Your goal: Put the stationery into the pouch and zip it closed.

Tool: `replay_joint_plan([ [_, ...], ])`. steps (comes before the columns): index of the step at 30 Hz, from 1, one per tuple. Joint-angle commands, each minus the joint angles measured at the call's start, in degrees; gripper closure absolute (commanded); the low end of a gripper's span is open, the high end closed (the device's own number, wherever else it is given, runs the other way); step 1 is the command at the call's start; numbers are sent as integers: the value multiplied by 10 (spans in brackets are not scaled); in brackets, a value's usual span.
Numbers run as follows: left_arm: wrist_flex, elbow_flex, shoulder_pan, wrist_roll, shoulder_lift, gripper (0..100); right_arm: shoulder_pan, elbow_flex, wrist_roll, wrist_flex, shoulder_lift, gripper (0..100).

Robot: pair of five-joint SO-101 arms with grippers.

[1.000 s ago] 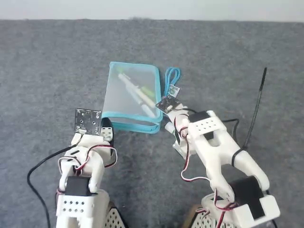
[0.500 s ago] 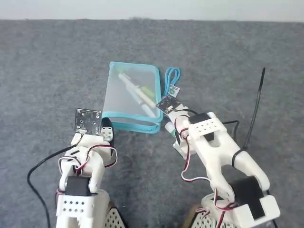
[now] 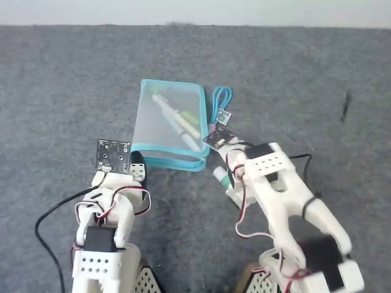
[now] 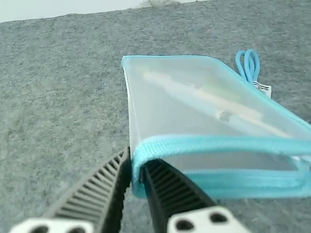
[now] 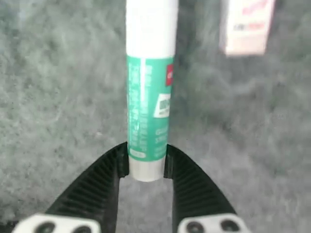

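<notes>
Pouch (image 3: 165, 119) lies flat near middle of table (image 3: 61, 73), zip edge toward arms. Pens (image 3: 177, 119) inside slant from far left to near right. Left gripper (image 4: 136, 162) almost closed, pinching pouch's near left corner at zip. Right gripper (image 5: 146, 158) closed on bottom end of glue stick (image 5: 148, 87), just off pouch's near right corner. Glue stick points straight out from fingers, white cap end farthest away. Blue loop (image 3: 221, 97) lies beside pouch's far right corner.
</notes>
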Motion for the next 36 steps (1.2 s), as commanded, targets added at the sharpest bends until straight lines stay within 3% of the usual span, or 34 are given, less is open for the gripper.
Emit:
replay_joint_plan([
  [1,-11,-30,2,5,-10,988,36,-33,6,45,-108,991],
  [6,-33,-19,2,5,-10,988,29,-36,7,116,-252,991],
  [11,-42,-15,7,-14,-7,988,-64,-72,33,183,-338,991],
  [19,-19,-15,94,-17,-9,988,-197,-189,30,200,-247,991],
  [31,-21,-15,97,-18,-10,988,-195,-223,29,162,-90,991],
  [36,-21,-15,98,-18,-10,988,-161,-266,-10,154,-55,991],
])
